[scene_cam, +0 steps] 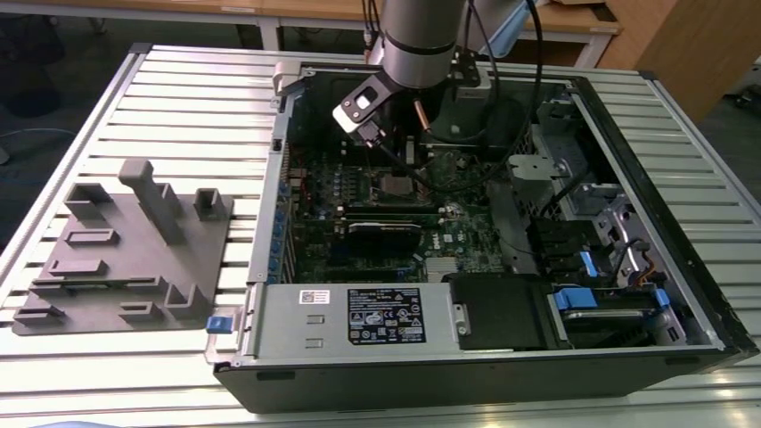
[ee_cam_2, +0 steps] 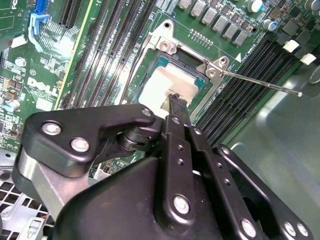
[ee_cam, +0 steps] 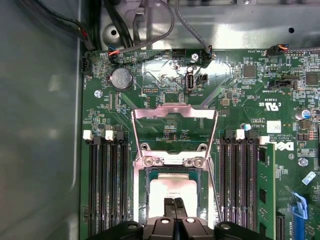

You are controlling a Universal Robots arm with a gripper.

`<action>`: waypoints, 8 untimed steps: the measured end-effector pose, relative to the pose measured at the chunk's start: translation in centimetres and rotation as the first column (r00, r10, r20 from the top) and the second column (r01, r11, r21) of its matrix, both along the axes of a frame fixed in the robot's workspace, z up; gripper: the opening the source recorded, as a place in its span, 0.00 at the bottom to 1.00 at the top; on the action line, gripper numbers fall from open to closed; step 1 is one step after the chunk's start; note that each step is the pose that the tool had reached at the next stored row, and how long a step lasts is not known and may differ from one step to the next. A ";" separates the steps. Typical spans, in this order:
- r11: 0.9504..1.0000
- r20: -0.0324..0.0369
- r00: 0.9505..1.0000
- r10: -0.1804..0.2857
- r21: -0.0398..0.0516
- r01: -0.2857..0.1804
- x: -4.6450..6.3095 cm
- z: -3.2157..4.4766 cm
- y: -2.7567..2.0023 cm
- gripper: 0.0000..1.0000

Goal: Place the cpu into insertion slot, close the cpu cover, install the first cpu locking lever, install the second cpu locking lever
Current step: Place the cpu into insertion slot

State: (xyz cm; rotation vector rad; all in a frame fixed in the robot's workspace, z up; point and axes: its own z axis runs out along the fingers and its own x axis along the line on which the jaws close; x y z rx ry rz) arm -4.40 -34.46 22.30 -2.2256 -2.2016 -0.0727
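Gripper: fingers together, tips over cpu | cpu: lies in insertion slot, 12 o'clock of power supply in exterior view | cpu cover: raised | Handling, judged: light, rigid, fragile underside; hold by opposite edges.

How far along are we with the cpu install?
Done: the cpu looks seated in the socket. In hand: the gripper has its fingers shut, tips resting at the chip's top. Left: the cover stands open above the socket, and a locking lever sticks out unlatched, so cover and levers are not yet done.
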 end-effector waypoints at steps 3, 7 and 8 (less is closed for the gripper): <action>1.000 0.000 1.000 0.000 0.000 0.000 0.0 0.05 0.00 0.11; 1.000 0.000 1.000 0.000 0.000 0.000 0.0 0.11 0.00 0.11; 1.000 0.000 1.000 0.000 0.000 0.000 0.0 0.11 0.00 0.11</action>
